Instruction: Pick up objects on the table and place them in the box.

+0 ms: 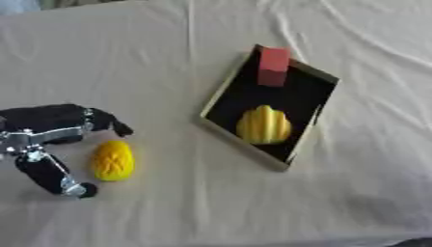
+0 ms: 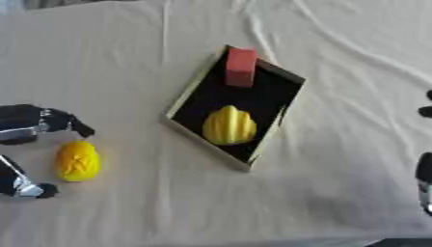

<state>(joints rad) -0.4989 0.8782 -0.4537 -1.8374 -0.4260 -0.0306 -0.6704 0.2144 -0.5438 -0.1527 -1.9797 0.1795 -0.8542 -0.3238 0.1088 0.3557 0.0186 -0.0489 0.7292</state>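
Two things already lie in the box: a red block at its far end, leaning up against the rim, and a ribbed yellow piece nearer the front. One thing is left out on the counter, a yellow egg-shaped item with a faint criss-cross pattern, well apart from the box on its left. By my reading the task is mostly done, with this last pick and the carry across to the box outstanding. The left hand sits just beside the egg, its fingers spread apart in a wide span, one reaching past the egg's far side and the thumb down on its near side; they bracket the egg without closing on it, and I cannot tell whether any tip touches it. The left eye view shows the left hand almost whole, palm and both branches, where the right eye view cuts it off at the edge. The right eye view alone shows the right hand, a dark sliver at the right border low down, idle and far from the work; whether it is spread or curled I cannot tell.
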